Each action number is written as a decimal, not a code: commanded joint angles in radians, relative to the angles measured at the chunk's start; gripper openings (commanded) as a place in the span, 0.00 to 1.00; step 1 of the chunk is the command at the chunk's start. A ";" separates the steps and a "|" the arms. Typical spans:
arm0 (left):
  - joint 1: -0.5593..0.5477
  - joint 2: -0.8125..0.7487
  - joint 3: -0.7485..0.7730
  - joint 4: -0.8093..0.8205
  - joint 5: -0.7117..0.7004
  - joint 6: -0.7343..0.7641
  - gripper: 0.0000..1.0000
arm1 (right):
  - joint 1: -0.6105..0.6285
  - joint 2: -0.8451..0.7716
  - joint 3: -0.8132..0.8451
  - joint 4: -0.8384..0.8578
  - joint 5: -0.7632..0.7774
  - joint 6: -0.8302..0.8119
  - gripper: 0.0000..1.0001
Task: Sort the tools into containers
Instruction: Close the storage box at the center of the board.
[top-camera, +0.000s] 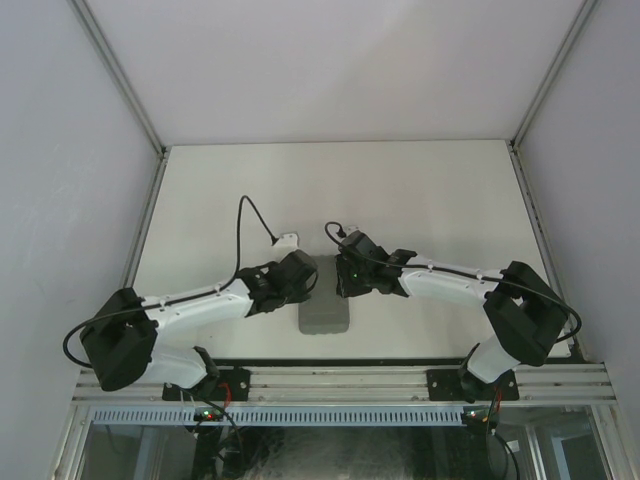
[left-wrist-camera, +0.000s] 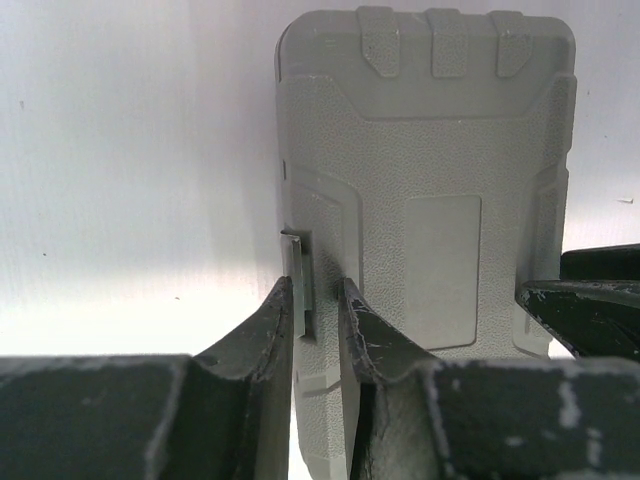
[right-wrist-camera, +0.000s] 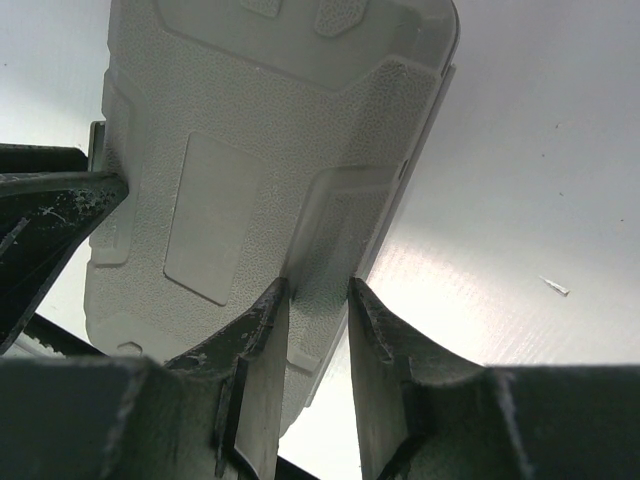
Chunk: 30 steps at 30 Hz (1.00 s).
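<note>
One grey plastic container, a tool case (top-camera: 325, 305), lies closed on the white table between my two arms. No tools are in view. In the left wrist view the case (left-wrist-camera: 440, 180) fills the right half, its hinged end far from me. A small metal latch (left-wrist-camera: 298, 280) juts from its left edge, and my left gripper (left-wrist-camera: 315, 285) is shut narrowly around it. In the right wrist view my right gripper (right-wrist-camera: 318, 285) is clamped over the right edge of the case (right-wrist-camera: 250, 130), one finger on the lid and one outside the rim.
The white table (top-camera: 420, 200) runs back to pale walls with metal corner posts. A black cable (top-camera: 250, 215) loops above the left wrist. A metal rail (top-camera: 340, 380) lines the near edge. A tiny white fleck (right-wrist-camera: 553, 286) lies right of the case.
</note>
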 joint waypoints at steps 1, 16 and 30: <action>-0.040 0.078 -0.027 -0.045 0.102 -0.073 0.00 | 0.006 0.016 -0.033 0.012 -0.022 0.013 0.28; -0.077 0.190 0.047 -0.135 0.076 -0.119 0.00 | 0.006 0.008 -0.055 0.025 -0.025 0.031 0.28; -0.099 0.256 0.104 -0.207 0.048 -0.127 0.00 | 0.007 0.012 -0.067 0.042 -0.031 0.043 0.27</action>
